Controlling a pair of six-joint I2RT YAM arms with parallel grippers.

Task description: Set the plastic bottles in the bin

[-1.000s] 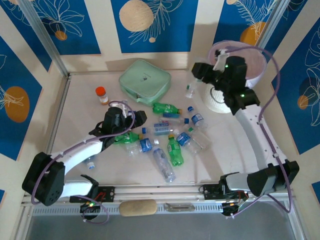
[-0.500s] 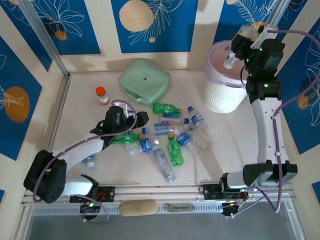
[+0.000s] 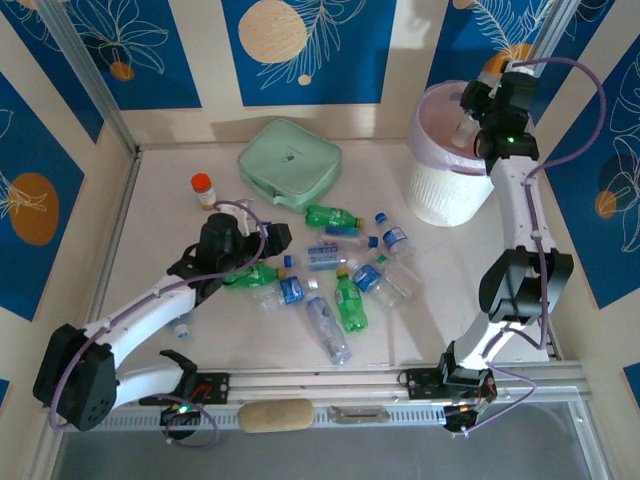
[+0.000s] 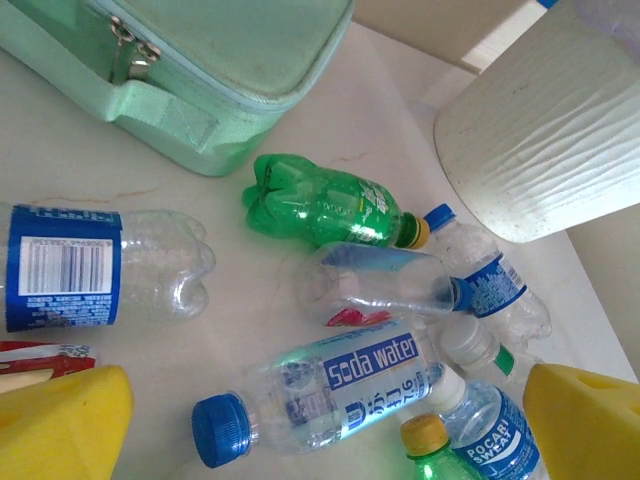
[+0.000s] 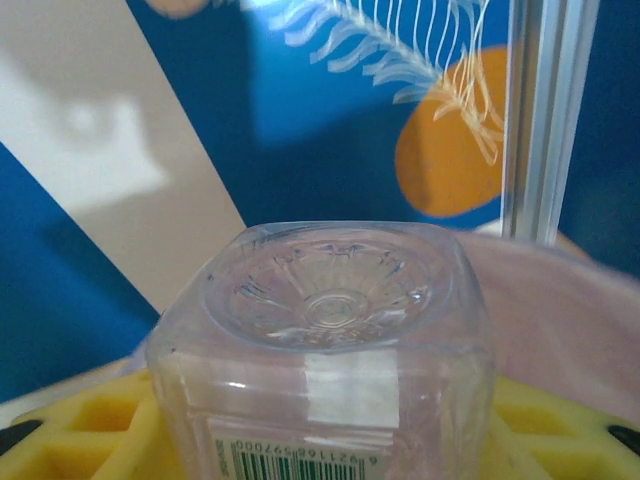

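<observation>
Farthest left, one clear bottle (image 3: 180, 322) lies apart from the others, beside the left arm. Beyond it stands one orange-capped pill bottle (image 3: 204, 189). The left gripper (image 3: 268, 236) hangs over the far-left edge of the pile. Its two yellow fingers (image 4: 60, 425) are spread wide with nothing between them. Behind it lies one mint-green zip pouch (image 3: 290, 160).

The plastic bottles (image 3: 327, 328) lie scattered across mid-table. Three are green bottles (image 3: 350, 303). As far as the overhead view allows a count, seven more are clear with blue labels. One of these, seen from the left wrist, is a soda water bottle (image 4: 335, 395).

At the far right stands one white bin (image 3: 440, 195) with a pale pink liner. The right gripper (image 3: 470, 112) hangs over its mouth. Its fingers are clamped on one further bottle, the held bottle (image 5: 330, 330), which is clear and has its base turned toward the wrist camera.
</observation>
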